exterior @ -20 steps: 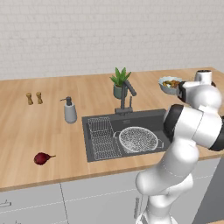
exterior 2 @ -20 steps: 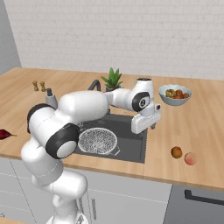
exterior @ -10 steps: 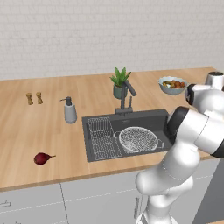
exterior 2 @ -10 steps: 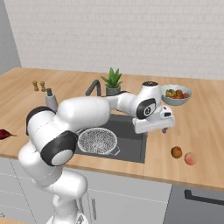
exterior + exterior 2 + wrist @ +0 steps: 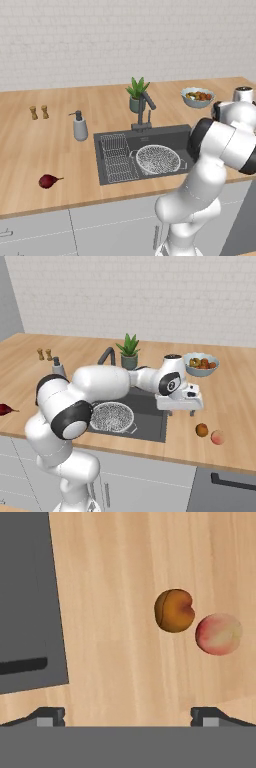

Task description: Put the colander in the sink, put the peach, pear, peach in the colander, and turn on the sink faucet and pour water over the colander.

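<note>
Because the two peaches (image 5: 174, 610) lie almost touching on the surface right of the sink (image 5: 150, 421), the gripper (image 5: 181, 412), fingers spread wide and empty above them, could knock one rolling while closing on the other.

Pale mesh colander (image 5: 158, 159) sits in the dark sink (image 5: 167, 135); two peaches (image 5: 201, 430) (image 5: 217, 437) lie close together on the desk; maroon pear (image 5: 48, 180) lies far left
</note>
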